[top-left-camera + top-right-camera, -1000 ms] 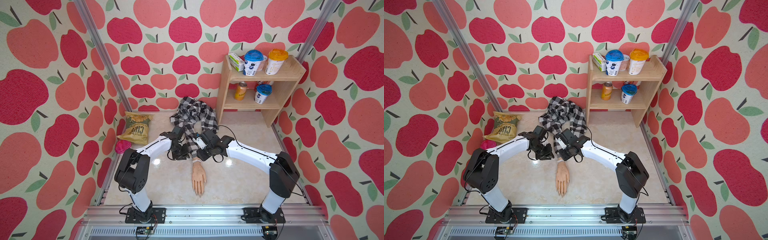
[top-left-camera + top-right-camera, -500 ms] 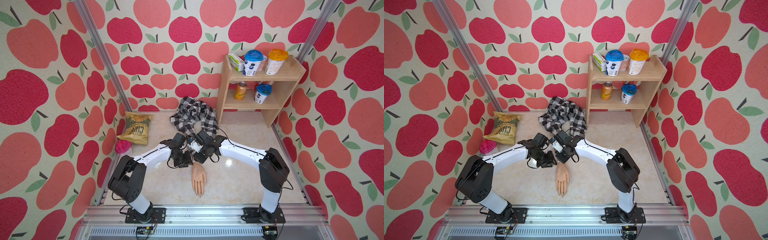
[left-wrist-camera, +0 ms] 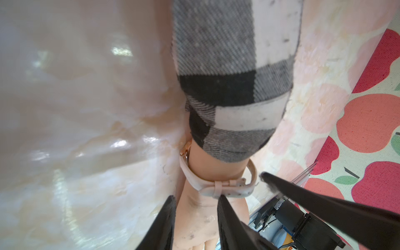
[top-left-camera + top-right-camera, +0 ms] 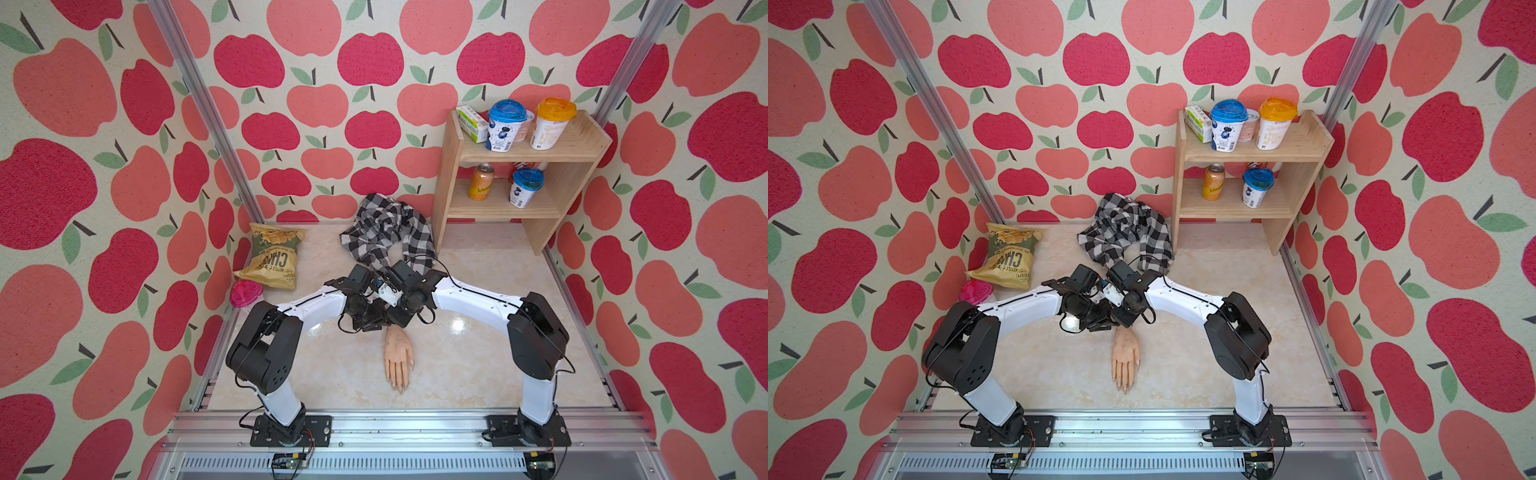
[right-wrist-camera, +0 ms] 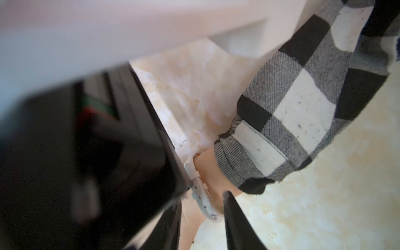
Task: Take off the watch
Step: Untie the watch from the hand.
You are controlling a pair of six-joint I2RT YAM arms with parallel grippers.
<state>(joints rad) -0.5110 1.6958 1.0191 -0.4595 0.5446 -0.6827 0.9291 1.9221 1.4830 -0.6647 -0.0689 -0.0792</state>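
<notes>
Looking across a top view from the left, we saw a crinkled yellow-and-green crisp bag [image 4: 272, 259] at the left edge of the pale marbled tabletop [image 4: 478, 365], with a small pink lidded plastic cup [image 4: 246, 293] just below it in the frame. Both white-and-black arms met at the centre, above a flesh-coloured mannequin hand [image 4: 399, 353] that lay flat, fingers toward the bottom edge. A black-and-white checked flannel shirt [image 4: 386, 232] was bunched above centre, one sleeve running down to the wrist. At the upper right stood a light wooden two-tier shelf [image 4: 582, 153] holding tubs and a can.

The small wristwatch [image 3: 207, 188], with a thin white strap and rose-gold rim, sat round the mannequin wrist just beside the sleeve cuff; in both top views the grippers hid it. In the left wrist view the left gripper [image 3: 195, 197] had its jaws apart over the hand, one fingertip touching the strap's keeper loop. In the right wrist view the right gripper [image 5: 203, 200] also had its jaws apart, with the strap's perforated tail in the gap; we could not tell whether either finger touched it.
</notes>
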